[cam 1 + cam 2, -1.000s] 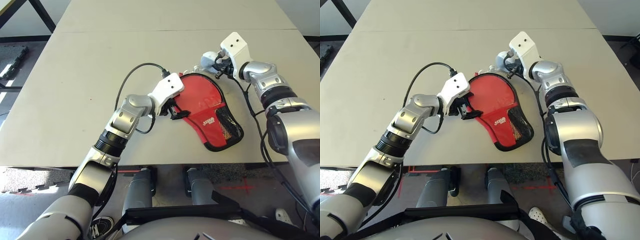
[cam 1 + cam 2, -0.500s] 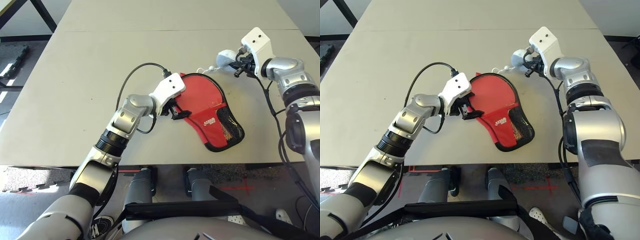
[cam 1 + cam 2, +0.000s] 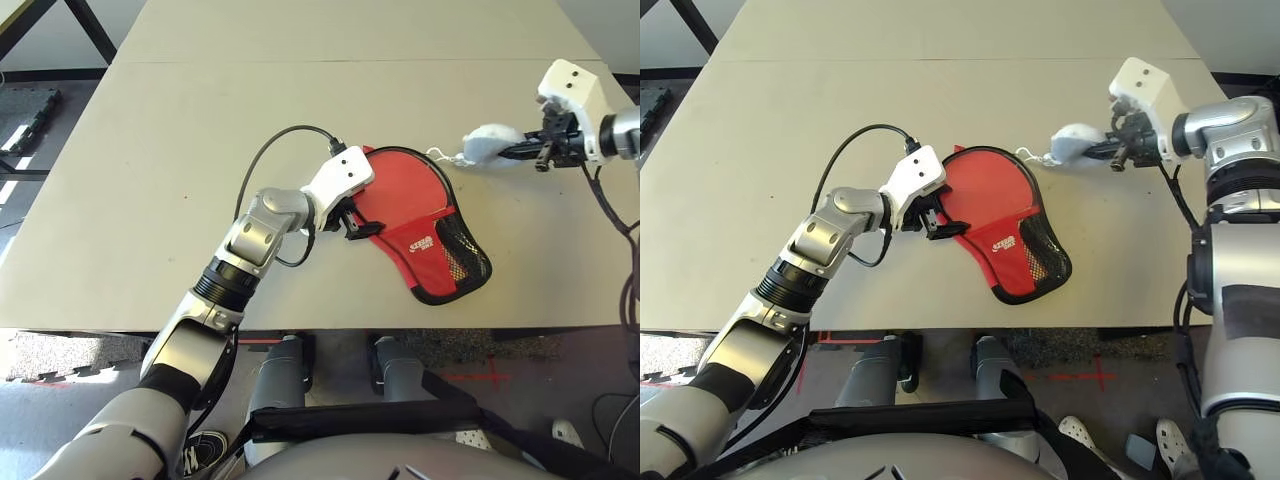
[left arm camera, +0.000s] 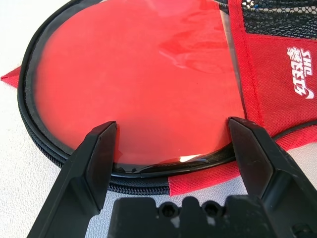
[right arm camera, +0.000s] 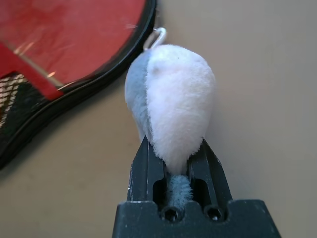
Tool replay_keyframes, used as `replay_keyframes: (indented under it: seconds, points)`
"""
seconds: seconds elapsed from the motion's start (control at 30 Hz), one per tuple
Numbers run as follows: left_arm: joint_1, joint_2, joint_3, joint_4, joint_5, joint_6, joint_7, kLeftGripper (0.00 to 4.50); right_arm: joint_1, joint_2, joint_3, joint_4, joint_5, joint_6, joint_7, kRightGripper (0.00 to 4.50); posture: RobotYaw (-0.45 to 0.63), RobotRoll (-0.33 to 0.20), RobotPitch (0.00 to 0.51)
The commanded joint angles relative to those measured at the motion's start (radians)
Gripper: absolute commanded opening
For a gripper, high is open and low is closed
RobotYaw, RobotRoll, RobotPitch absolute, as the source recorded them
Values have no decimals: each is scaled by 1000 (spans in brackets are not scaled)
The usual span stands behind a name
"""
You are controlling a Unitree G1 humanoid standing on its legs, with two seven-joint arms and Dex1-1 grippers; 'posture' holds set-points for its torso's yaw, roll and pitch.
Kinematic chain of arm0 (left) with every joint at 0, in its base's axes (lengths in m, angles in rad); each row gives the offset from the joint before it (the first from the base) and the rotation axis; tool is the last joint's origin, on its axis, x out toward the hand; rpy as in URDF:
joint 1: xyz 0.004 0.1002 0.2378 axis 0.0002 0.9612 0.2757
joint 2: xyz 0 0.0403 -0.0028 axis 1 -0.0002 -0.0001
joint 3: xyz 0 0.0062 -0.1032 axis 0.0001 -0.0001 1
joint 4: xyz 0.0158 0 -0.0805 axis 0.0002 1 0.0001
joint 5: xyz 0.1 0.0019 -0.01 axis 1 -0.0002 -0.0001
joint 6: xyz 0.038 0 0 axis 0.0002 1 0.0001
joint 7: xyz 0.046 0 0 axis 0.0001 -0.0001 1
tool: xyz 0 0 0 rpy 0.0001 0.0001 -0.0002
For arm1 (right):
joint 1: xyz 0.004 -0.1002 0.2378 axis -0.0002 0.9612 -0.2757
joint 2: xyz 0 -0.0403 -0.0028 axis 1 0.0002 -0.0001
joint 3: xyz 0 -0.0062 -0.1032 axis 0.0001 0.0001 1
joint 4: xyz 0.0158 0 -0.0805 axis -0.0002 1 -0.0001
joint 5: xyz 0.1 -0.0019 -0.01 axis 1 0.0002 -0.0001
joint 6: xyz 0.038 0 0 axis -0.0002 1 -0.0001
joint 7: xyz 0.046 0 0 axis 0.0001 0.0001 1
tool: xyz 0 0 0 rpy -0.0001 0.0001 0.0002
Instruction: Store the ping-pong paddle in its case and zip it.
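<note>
A beige table (image 3: 200, 130), crossed by one seam, is shown above a grey floor (image 3: 60, 360). The case (image 3: 415, 225) is laid flat near the front edge. The left gripper (image 4: 173, 148) is held wide open at the case's round end. A soft white-grey lump (image 5: 173, 101) is clamped in the right gripper (image 5: 171, 163), just beside the case.

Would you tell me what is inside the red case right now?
Through the case's clear round window a flat red face shows, likely the ping-pong paddle. The fabric and mesh pocket cover the handle end, so the handle cannot be seen.
</note>
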Motion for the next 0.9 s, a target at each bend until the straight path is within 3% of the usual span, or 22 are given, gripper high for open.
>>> replay_keyframes:
  seconds: [0.03, 0.27, 0.47, 0.9]
  points:
    - [32, -4, -55, 72, 23, 24, -10, 4500, 28, -64, 71, -39, 58, 25, 102, 149, -5, 0, 210]
    - [23, -9, -55, 90, 24, 14, -12, 4500, 161, -229, 363, -289, 407, 151, 102, 145, -19, 0, 208]
    - [17, -11, -55, 106, 26, 5, -15, 4500, 238, -394, 559, -504, 641, 224, 102, 144, -26, 0, 210]
    - [2, -25, -57, 147, 30, -18, -14, 4500, 340, -631, 791, -789, 845, 244, 102, 143, -62, 0, 209]
